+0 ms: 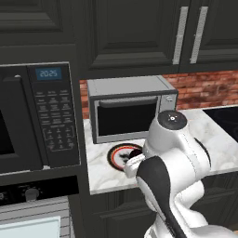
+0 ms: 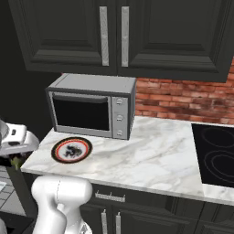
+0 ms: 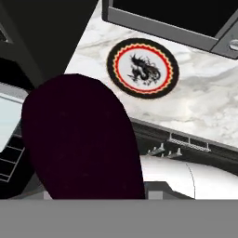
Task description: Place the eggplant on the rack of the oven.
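Observation:
The eggplant [image 3: 79, 139] is dark purple. It looms large at the bottom of the hand view, off the counter and hiding the fingertips. My gripper [image 2: 14, 156] hangs at the left edge of the right base view, just left of the counter's front corner, shut on the eggplant. The oven [image 1: 28, 193] sits low at the left, below the microwave, with its black knob panel and pale bluish window [image 1: 28, 228]. Its window also shows left of the eggplant [image 3: 8, 116]. I cannot tell whether its door is open, and the rack is hidden.
A round plate [image 3: 111, 65] with a dark centre print lies bare on the marble counter [image 2: 151, 155], in front of the silver toaster oven [image 2: 91, 107]. A black microwave [image 1: 37, 121] stands at left. A black cooktop [image 2: 215, 155] lies at right, with dark cabinets above.

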